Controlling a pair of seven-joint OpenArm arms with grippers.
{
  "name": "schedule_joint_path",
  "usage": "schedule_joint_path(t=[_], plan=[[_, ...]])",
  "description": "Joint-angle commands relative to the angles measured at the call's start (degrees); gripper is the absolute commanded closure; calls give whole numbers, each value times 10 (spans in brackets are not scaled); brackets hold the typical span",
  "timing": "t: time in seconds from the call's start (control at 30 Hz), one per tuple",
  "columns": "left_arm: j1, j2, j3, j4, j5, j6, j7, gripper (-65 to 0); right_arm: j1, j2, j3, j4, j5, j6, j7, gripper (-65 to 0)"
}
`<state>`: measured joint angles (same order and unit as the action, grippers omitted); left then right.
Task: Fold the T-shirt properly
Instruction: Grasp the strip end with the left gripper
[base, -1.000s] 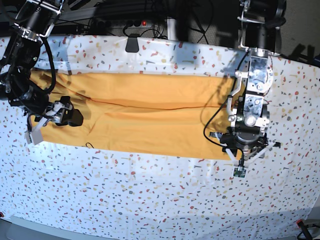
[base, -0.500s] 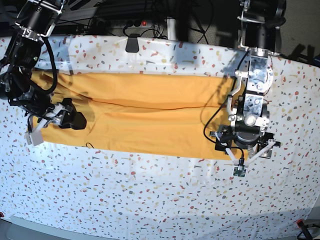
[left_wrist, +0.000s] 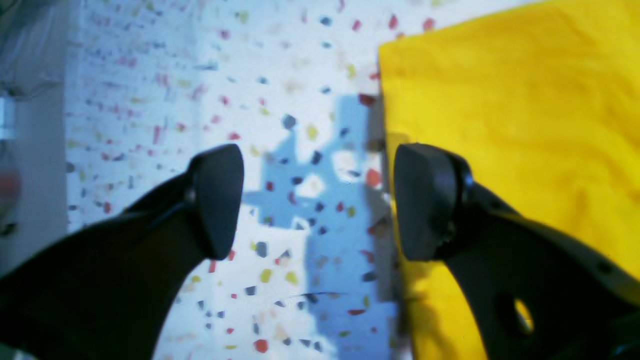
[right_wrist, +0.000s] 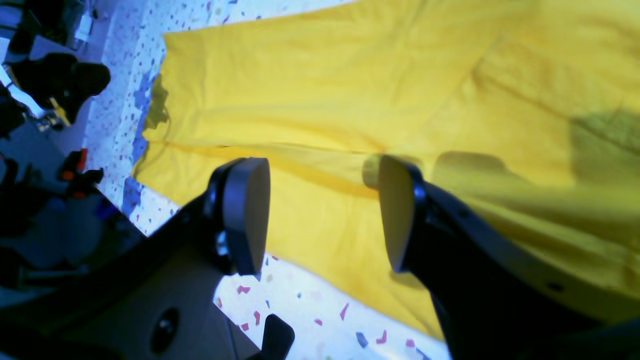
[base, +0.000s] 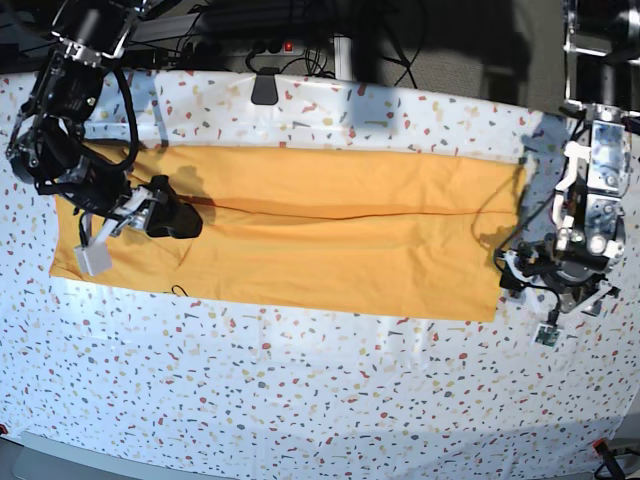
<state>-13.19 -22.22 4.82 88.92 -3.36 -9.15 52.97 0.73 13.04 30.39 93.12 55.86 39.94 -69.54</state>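
Base view: T-shirt (base: 300, 235) lies as a long band; left gripper (left_wrist: 317, 200) and right gripper (right_wrist: 322, 215) both spread, empty. Pinch the ends squarely before you fold.

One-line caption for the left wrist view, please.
Open left tool hovering over the speckled tablecloth, straddling the straight edge of the orange-yellow T-shirt, holding nothing.
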Motion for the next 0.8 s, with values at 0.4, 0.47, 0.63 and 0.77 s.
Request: schedule_joint_path(t=[0.4,0.47,0.63,0.77], plan=[[-49,-15,-138,-280,-367,-232,88,-451,-30,8,2,89,18,1,-2,-344],[-63,-14,-138,-335,-420,-254,108,-451,-30,8,2,89,19,1,-2,-344],[-79,-10,-138,-408,-518,-282,162,-451,-30,8,2,89,19,1,-2,-344],[-79,12,-138,-410,-546,-282,214,-451,-30,8,2,89,19,1,-2,-344]])
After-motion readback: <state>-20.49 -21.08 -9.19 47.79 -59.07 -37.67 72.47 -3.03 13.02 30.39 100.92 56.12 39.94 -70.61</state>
